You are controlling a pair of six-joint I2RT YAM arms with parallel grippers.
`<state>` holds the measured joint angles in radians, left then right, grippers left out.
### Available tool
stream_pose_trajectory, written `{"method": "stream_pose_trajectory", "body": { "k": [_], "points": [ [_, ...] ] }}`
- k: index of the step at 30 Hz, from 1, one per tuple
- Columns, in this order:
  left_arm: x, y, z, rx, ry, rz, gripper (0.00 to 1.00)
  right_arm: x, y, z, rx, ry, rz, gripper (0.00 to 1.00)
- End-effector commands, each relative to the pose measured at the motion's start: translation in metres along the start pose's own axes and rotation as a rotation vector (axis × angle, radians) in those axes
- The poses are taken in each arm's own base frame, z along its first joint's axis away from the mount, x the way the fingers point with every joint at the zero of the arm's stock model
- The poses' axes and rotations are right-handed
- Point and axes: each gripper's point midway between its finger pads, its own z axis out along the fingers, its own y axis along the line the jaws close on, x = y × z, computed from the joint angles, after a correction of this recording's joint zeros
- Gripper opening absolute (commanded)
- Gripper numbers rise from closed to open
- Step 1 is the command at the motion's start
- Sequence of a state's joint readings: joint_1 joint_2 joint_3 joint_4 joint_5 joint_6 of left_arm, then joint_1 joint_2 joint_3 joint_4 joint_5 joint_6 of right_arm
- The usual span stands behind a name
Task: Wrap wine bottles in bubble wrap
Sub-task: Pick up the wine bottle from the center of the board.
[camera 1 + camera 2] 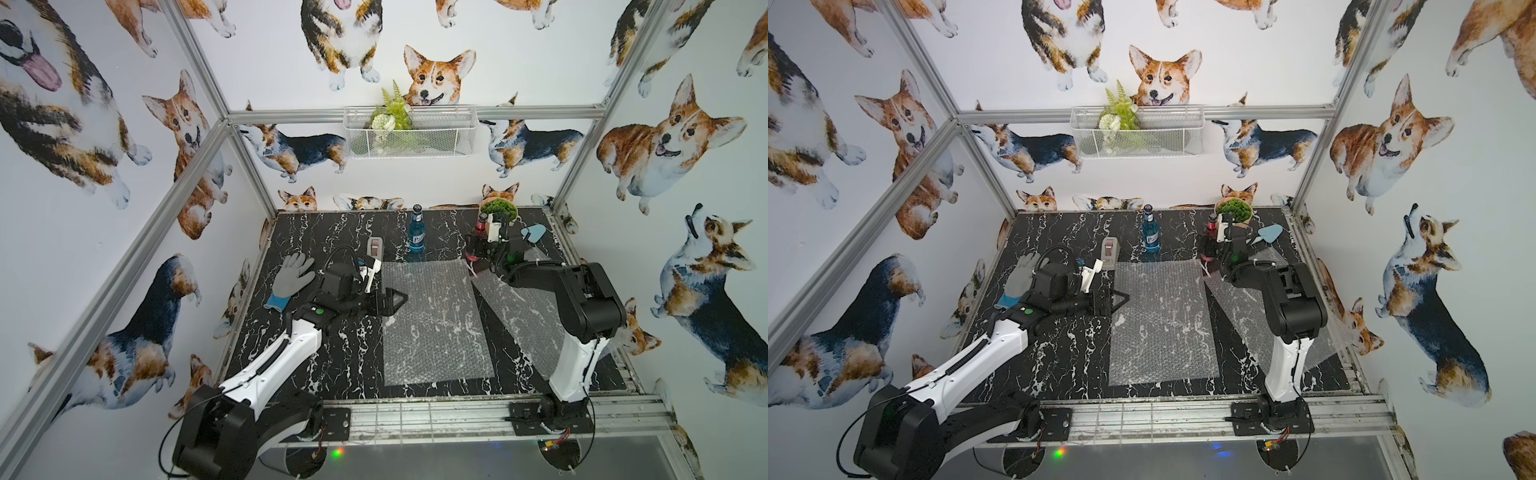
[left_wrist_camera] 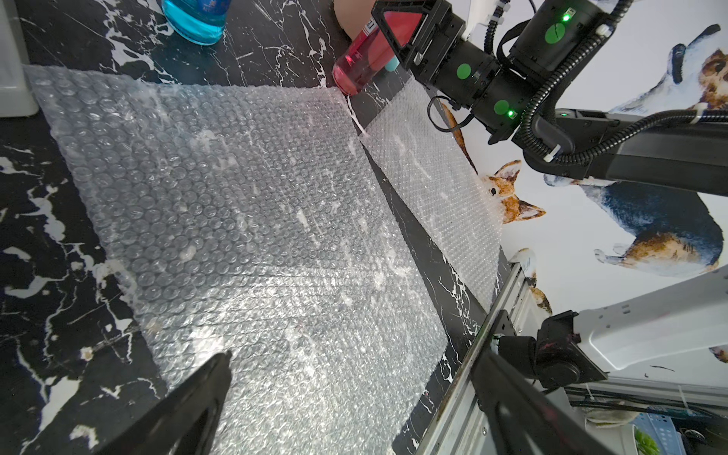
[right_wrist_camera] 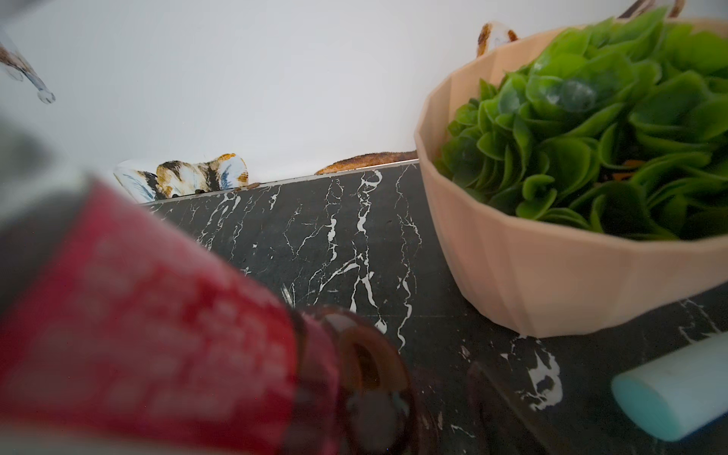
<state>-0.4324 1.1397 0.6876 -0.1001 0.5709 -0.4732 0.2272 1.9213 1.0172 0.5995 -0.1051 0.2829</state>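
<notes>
The right gripper (image 2: pixel 380 41) was pictured straddling the red bottle (image 2: pixel 354 73) at the table's (image 1: pixel 332 232) one o'clock; a firm clamp could not be confirmed. The left gripper (image 1: pixel 392 300) was held spread at nine o'clock of the bubble wrap (image 1: pixel 432 324). Smooth glass, loosely held, was judged liable to topple. Greenery was held in the pot (image 3: pixel 532 283) at two o'clock, a fern in the wall basket (image 1: pixel 440 143).

Far side: blue bottle (image 1: pixel 417 232) upright, tape dispenser (image 1: pixel 375 247) left of it. Middle: centre bubble wrap sheet (image 1: pixel 432 320) and right bubble wrap sheet (image 1: pixel 523 320) flat, a dark wedge of table (image 1: pixel 489 318) between. The right gripper (image 1: pixel 477 246) is at the red-pink bottle (image 1: pixel 481 226); grip unclear.
</notes>
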Motion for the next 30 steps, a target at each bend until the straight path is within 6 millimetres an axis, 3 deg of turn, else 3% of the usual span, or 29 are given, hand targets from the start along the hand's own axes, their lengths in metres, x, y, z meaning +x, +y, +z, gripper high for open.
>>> {"method": "stream_pose_trajectory", "body": {
  "k": [1,15,23,30],
  "points": [
    [-0.004,-0.002,0.003,0.008,0.002,0.015,1.0,-0.011,0.004,0.002,-0.022,-0.055,-0.011,0.81],
    [-0.002,-0.001,0.006,0.015,0.02,0.01,1.0,-0.017,0.015,-0.006,-0.048,-0.117,-0.103,0.44],
    [0.0,-0.001,0.005,0.016,0.019,0.011,1.0,-0.029,0.026,-0.02,-0.089,-0.175,-0.139,0.37],
    [0.001,0.0,0.006,0.016,0.025,0.014,1.0,-0.04,0.058,-0.056,-0.2,-0.22,-0.242,0.37]
  ]
}}
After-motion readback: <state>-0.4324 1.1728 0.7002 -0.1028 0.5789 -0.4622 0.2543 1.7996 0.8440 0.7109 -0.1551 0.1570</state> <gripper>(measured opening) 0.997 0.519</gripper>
